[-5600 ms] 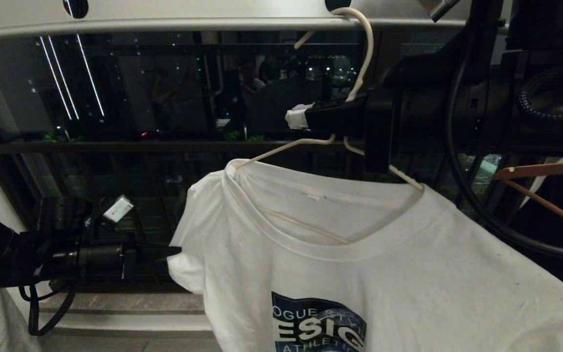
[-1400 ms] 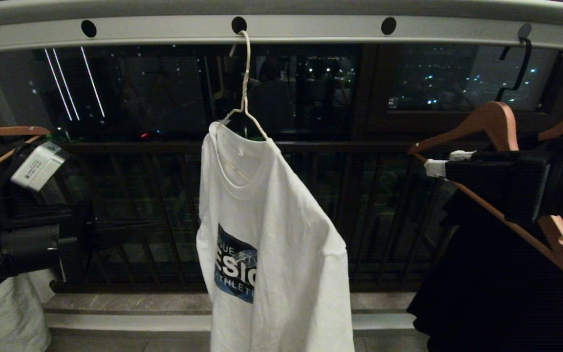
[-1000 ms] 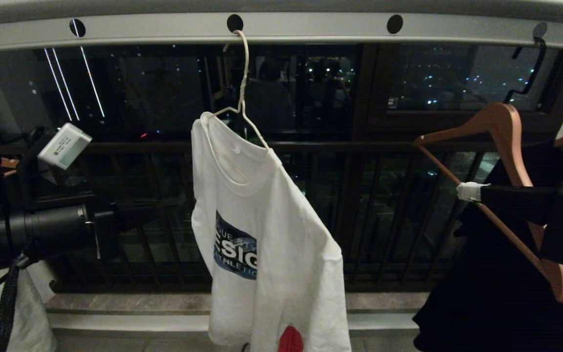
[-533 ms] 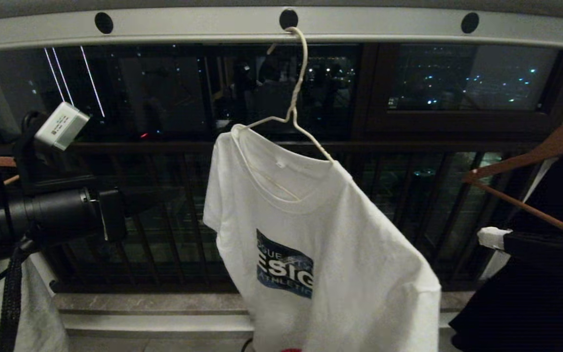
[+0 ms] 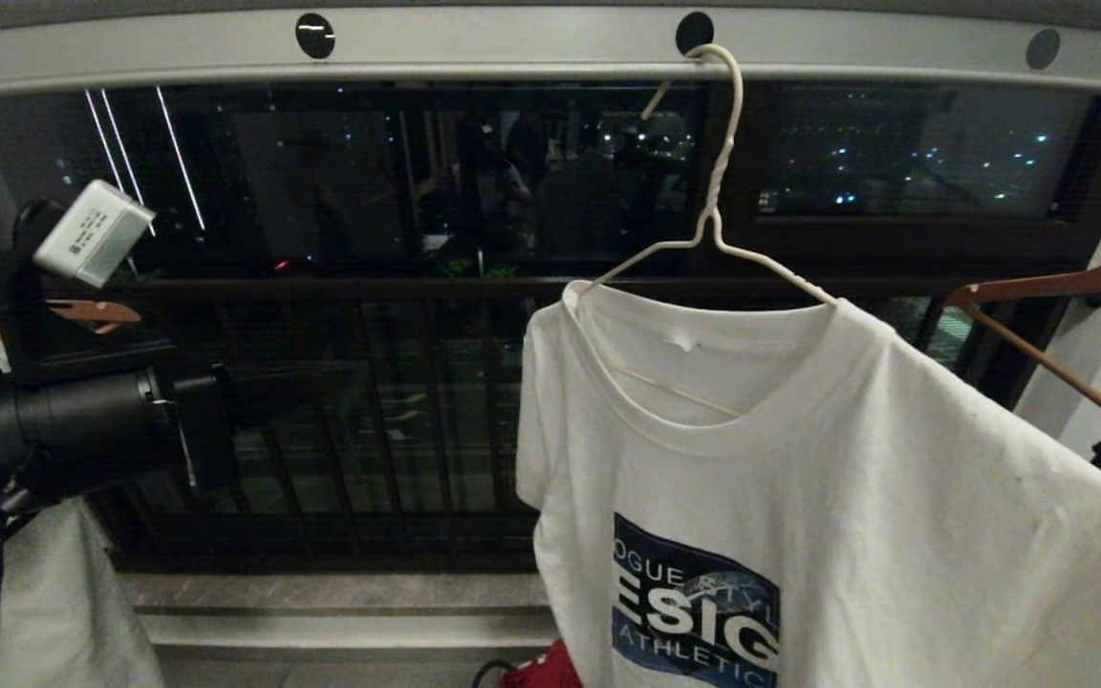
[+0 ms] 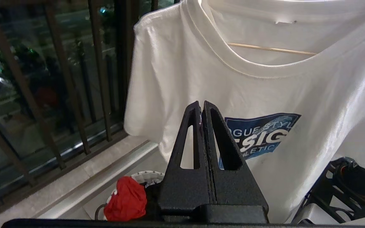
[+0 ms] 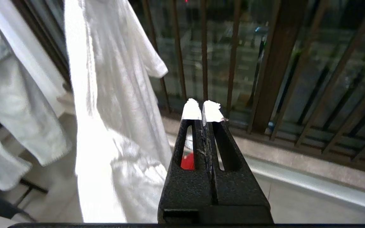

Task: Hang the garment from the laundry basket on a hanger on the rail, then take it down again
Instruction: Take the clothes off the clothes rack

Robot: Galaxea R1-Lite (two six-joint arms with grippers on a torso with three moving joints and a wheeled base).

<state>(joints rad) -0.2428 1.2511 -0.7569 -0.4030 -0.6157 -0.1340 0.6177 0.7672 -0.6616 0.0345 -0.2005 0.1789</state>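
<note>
Closest in, the left gripper [image 6: 202, 106] hangs in open air, its two black fingers pressed flat together with nothing between them, aimed at the chest logo of the white T-shirt [image 5: 799, 478] and short of the cloth. From the head view that arm sits at the left, level with the shirt's sleeve edge and apart from it. Below the left gripper there's a red cloth [image 6: 126, 198] bunched in what looks like the laundry basket [image 6: 147, 174], though only a sliver of its pale woven rim shows. The right gripper [image 7: 201, 107], white-taped at the tips, is closed on nothing as well, with the T-shirt hanging edge-on to one side of it, clear of the fingers. Further back, the T-shirt drapes over the white wire hanger [image 5: 713, 244], whose hook sits in a round hole of the grey rail [image 5: 512, 48]. A brown wooden hanger [image 5: 1057, 287] shows at the right edge. Beyond everything stands the dark barred balcony railing [image 5: 398, 401].
</note>
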